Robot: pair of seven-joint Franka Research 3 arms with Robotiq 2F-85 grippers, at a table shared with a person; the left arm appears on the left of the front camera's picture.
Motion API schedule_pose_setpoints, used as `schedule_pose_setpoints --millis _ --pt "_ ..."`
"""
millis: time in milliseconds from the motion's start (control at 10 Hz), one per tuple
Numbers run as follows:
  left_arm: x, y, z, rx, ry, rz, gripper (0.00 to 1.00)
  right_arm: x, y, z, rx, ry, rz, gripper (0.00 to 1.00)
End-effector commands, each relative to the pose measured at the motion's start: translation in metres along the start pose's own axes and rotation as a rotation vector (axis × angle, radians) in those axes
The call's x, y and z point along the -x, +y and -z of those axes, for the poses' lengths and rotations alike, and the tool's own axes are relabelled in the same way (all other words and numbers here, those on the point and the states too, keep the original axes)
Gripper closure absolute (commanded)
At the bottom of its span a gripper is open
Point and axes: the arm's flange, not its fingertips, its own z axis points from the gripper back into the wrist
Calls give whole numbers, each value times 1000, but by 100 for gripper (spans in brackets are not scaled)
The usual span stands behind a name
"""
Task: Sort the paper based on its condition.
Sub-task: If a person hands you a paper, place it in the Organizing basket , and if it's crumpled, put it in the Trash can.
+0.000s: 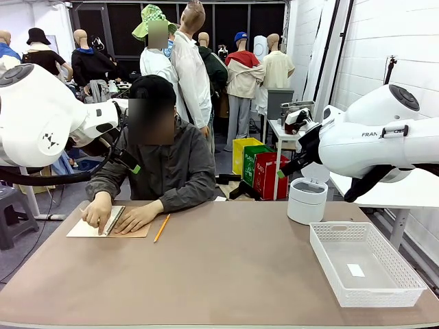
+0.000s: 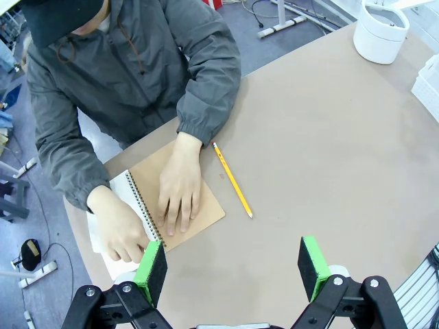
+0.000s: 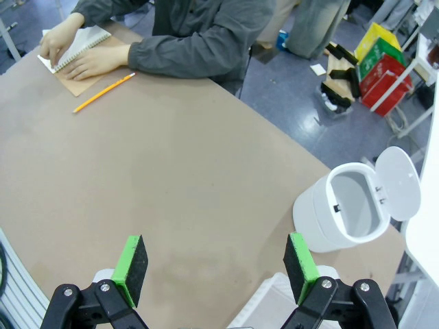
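Meanwhile, left end effector (image 2: 233,271) and right end effector (image 3: 216,271) open, white basket (image 1: 384,298) with one small scrap (image 1: 355,270)

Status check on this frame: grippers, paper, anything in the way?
Left gripper open, empty. Right gripper open, empty, near bin. Sheet in notepad, under person's hands. Pencil alongside, clear of both grippers.

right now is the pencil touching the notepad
Apart. The left wrist view shows a strip of bare table running between the pencil and the brown cardboard edge of the notepad, along the pencil's whole length.
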Motion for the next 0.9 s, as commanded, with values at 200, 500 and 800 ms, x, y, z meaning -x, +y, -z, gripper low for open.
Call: schedule_pose_setpoints --millis 200,500,800 --pt "0 1 -1 2 -3 1 0 0 0 0 -1 0 1 0" --pt "0 1 -1 2 -3 1 0 0 0 0 -1 0 1 0" --pt "0 1 -1 2 -3 1 0 0 0 0 -1 0 1 0"
